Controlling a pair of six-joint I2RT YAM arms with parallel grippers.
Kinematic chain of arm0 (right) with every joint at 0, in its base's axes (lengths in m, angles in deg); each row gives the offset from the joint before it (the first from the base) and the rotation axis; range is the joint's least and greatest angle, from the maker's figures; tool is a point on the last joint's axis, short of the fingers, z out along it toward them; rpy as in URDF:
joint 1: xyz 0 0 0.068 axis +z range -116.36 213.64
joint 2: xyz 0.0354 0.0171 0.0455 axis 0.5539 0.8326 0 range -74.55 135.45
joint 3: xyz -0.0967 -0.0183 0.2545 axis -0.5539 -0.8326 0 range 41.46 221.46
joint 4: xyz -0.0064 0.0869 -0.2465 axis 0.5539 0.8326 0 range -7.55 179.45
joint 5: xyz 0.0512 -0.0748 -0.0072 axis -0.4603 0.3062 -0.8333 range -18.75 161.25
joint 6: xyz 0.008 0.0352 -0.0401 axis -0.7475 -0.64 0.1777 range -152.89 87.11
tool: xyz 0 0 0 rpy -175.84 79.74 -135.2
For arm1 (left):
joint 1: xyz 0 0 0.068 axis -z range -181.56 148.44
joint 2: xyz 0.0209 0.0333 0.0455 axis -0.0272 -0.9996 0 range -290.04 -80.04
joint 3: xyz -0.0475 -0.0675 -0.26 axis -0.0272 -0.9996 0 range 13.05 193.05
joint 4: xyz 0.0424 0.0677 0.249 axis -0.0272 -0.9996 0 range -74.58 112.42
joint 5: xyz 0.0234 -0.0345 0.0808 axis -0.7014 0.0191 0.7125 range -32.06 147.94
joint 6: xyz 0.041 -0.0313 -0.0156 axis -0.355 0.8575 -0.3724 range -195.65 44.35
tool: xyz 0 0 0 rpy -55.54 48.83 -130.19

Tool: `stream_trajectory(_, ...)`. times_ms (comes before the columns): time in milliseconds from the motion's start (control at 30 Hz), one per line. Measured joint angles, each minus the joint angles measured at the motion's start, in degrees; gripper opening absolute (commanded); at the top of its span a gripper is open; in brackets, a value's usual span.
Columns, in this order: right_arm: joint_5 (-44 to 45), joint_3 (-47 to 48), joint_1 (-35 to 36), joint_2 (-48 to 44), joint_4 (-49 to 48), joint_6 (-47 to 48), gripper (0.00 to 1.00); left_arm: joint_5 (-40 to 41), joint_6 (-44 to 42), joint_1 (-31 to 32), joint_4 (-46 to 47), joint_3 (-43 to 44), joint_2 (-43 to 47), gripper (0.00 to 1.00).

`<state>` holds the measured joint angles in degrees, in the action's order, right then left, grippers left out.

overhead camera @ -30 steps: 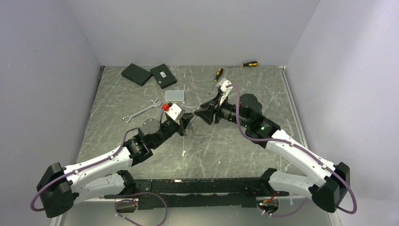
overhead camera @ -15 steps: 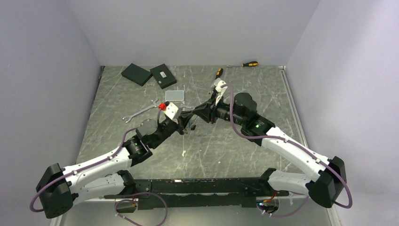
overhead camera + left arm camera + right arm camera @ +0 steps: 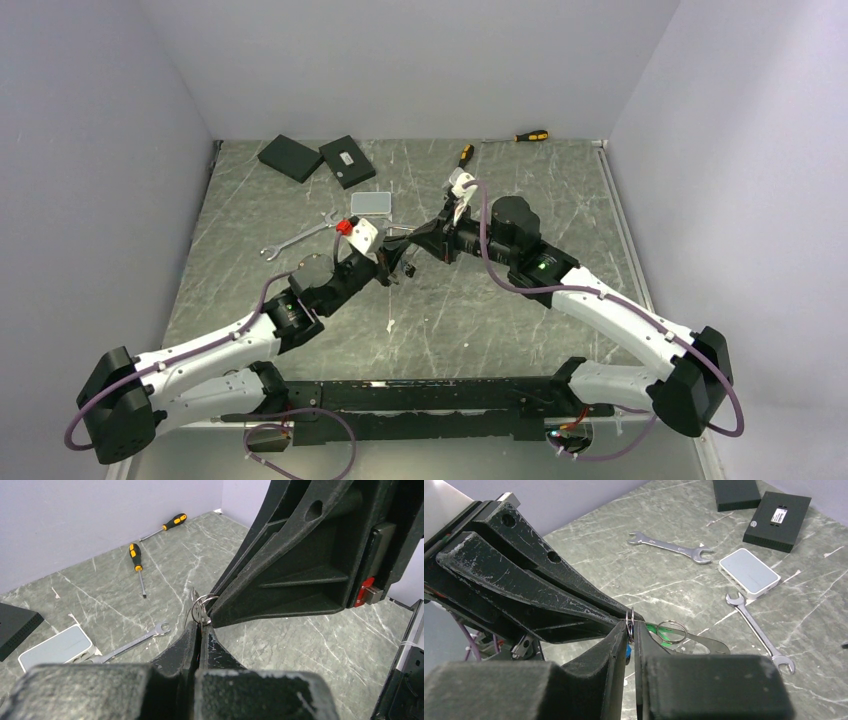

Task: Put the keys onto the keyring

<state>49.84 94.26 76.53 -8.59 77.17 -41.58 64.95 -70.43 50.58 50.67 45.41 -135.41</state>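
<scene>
My left gripper (image 3: pixel 392 265) and right gripper (image 3: pixel 415 248) meet tip to tip above the table's middle. In the left wrist view my left gripper (image 3: pixel 201 630) is shut on the keyring (image 3: pixel 190 607), a thin silvery wire curving up from its tips. In the right wrist view my right gripper (image 3: pixel 630 627) is shut on the small split ring (image 3: pixel 629 619) of a blue-tagged key (image 3: pixel 628 652), whose tag shows between the fingers. A green-tagged key (image 3: pixel 658 631) with its own small ring (image 3: pixel 671 630) hangs just past the right fingertips. A black-tagged key hangs below the gripper tips.
Two silver wrenches (image 3: pixel 671 546) (image 3: pixel 756 630) and a pale flat box (image 3: pixel 749 572) lie beyond the grippers. Two black boxes (image 3: pixel 290 157) (image 3: pixel 347 160) lie at the back left. Two yellow-and-black screwdrivers (image 3: pixel 461 160) (image 3: pixel 528 135) lie at the back.
My right gripper has moved left to the left gripper, so the tips now touch. The left gripper has barely moved.
</scene>
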Motion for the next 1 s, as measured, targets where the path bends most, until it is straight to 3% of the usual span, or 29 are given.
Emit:
stream_trajectory(333,0.0,0.1,0.0,0.0,0.0,0.3,0.22,-0.1,0.0,0.0,0.9,-0.3,0.0,0.00)
stream_trajectory(567,0.0,0.4,0.0,0.0,0.0,0.3,0.30,-0.1,0.0,0.0,0.9,-0.3,0.4,0.00)
stream_trajectory(900,-0.2,0.7,0.1,0.0,0.0,0.3,0.24,-0.3,0.2,0.0,1.3,-0.6,-0.5,0.00)
stream_trajectory(1000,-0.2,0.7,0.1,0.0,0.0,0.4,0.17,-0.3,0.2,0.0,1.3,-0.6,-0.5,0.00)
